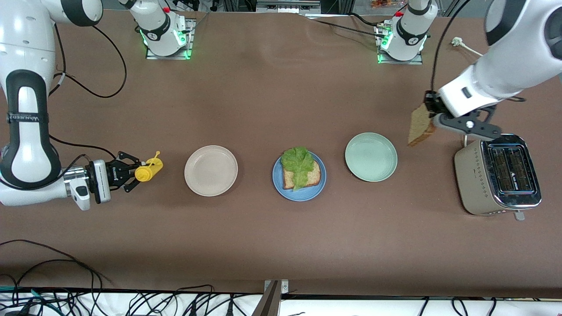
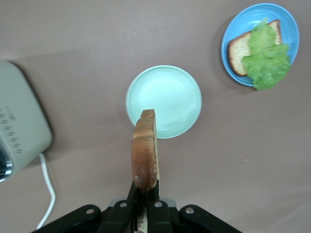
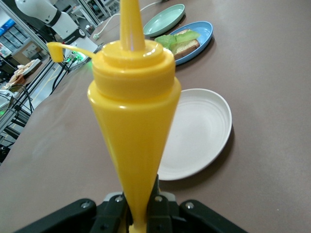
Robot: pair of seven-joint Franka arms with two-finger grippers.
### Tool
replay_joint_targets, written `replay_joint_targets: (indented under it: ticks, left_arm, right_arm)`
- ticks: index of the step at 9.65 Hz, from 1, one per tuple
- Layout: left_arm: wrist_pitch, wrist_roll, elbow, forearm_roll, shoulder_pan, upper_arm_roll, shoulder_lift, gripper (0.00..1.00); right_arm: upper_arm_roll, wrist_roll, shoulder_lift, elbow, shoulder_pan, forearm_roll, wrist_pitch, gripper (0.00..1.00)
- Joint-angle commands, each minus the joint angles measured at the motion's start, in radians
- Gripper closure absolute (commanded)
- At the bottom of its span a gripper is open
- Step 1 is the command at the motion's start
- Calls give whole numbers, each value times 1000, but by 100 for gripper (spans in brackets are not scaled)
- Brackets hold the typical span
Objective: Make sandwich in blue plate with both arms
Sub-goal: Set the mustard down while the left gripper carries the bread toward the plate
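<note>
Jaws of the left gripper (image 1: pixel 428 115) clamp a bread slice (image 1: pixel 420 126) by its edge, hanging it on edge above the tabletop (image 1: pixel 263 245) between the toaster (image 1: pixel 498 174) and the pale green plate (image 1: pixel 371 156). Past that plate, toward the right arm's end, lies the blue plate (image 1: pixel 299 176), holding bread topped with lettuce (image 1: pixel 298 163). The left arm is nearer it, forearm slanting down. Moving above the table, the right gripper (image 1: pixel 131 173) clenches a yellow sauce bottle (image 1: pixel 148 171) beside the beige plate (image 1: pixel 210 170).
</note>
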Motion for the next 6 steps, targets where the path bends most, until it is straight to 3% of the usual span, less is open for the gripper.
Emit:
replay_joint_targets:
  ticks: [1,6]
  left_arm:
    - [-7,-115,92,-28,0,-83,100,100]
    - [60,-293,171,-180,-56,-147,277,100]
  right_arm:
    - [30,-157,100,31,-42,78,-13,100]
    - [53,-338,153,77,-47,74,107,100]
